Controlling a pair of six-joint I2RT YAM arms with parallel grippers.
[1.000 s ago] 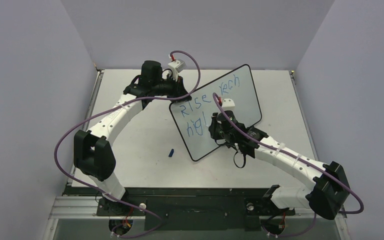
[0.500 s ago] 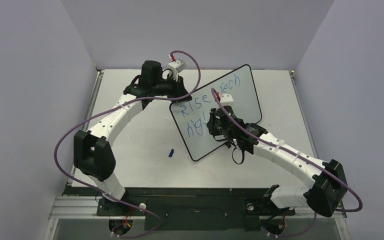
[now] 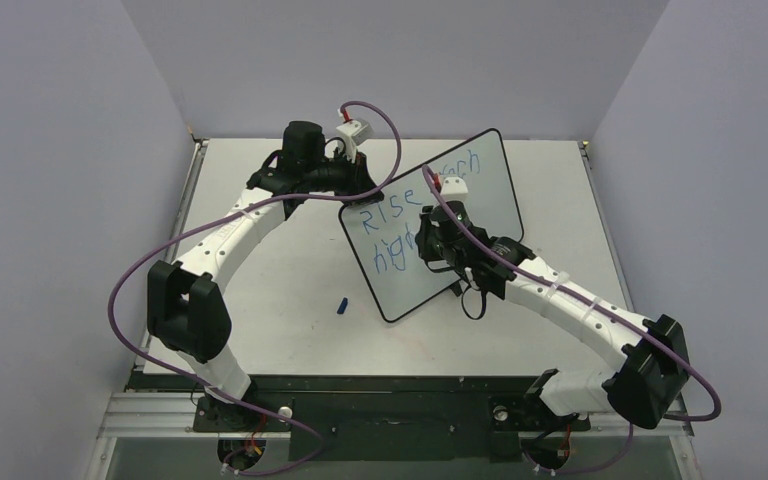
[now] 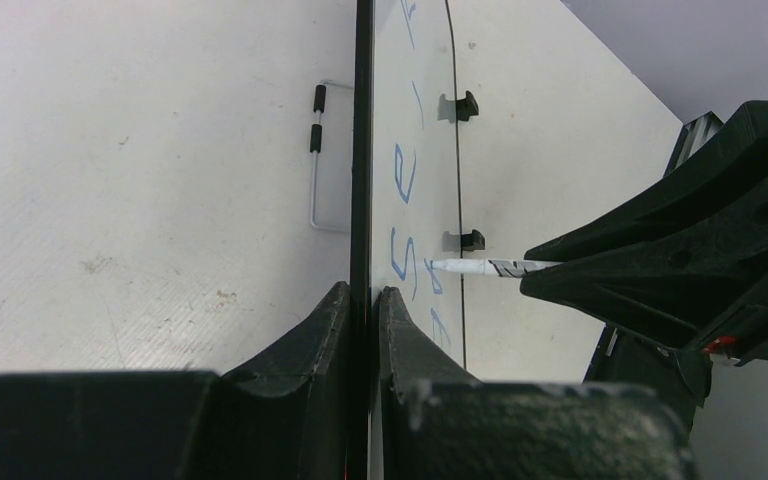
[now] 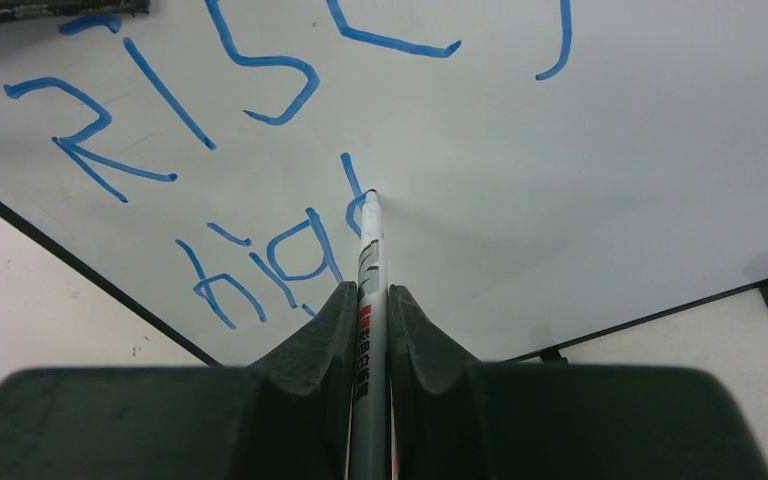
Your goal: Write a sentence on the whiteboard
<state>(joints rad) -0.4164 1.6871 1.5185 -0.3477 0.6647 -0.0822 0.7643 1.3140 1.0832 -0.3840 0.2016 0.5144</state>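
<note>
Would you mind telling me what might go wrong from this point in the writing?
The left claw pinches only the thin edge of the whiteboard, so marker pressure might shift or tip it. The right claw sits close above the blue letters and might smear them.

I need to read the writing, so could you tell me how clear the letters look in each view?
Right wrist: the sentence is sharp, with a faint shadow beside the marker. Left wrist: the whiteboard is edge-on, letters look squashed. Top external: even light, letters small, partly hidden by the right gripper.
</note>
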